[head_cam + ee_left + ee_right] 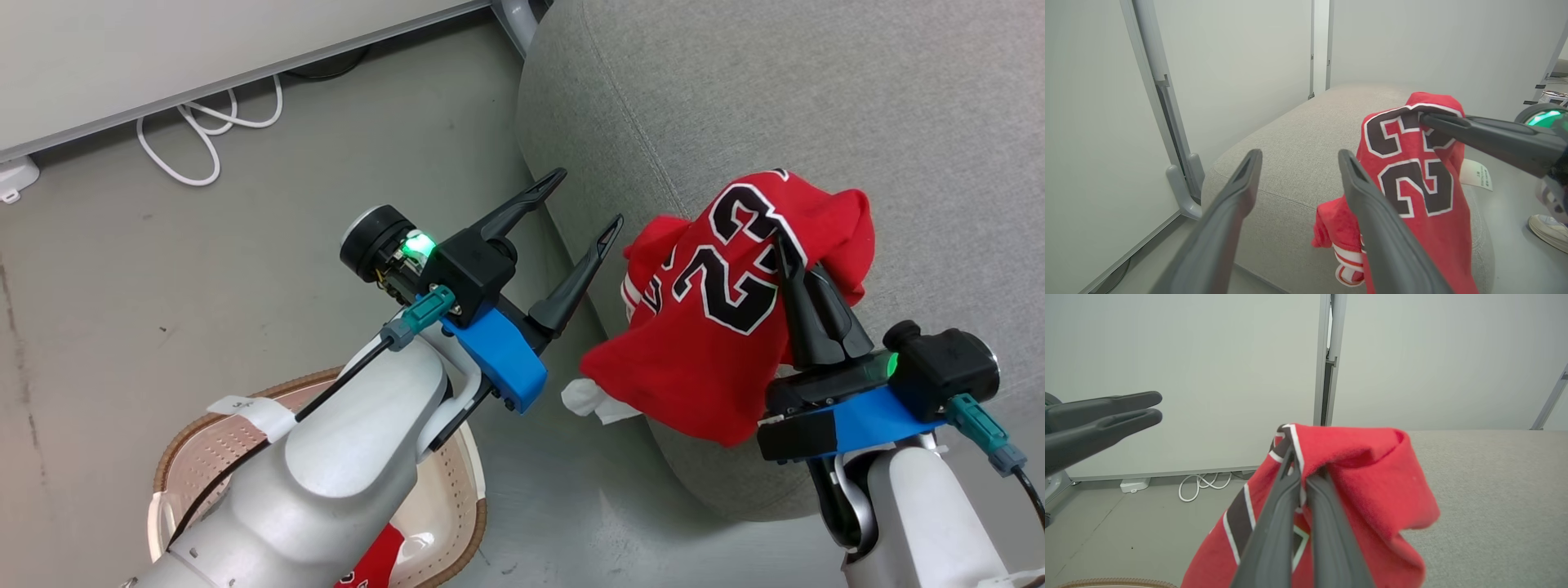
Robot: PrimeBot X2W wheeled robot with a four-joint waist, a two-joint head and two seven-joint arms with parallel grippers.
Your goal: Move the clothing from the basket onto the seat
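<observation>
Plainly, the right hand [786, 245] pinches a red jersey [710, 335] numbered 23 at the seat [816, 98] edge; the left hand [588, 198] gapes empty.

I take the grey upright post [1329, 355] as my mark. A white partition panel [1188, 375] runs to its left and another white panel [1433, 355] to its right, both evenly lit, with no hard shadows. Below the left panel a white cable [1204, 484] lies looped on the grey floor [1126, 531], and a small white box [1133, 484] sits further left of it. From my head camera the floor looks scuffed and streaked.
</observation>
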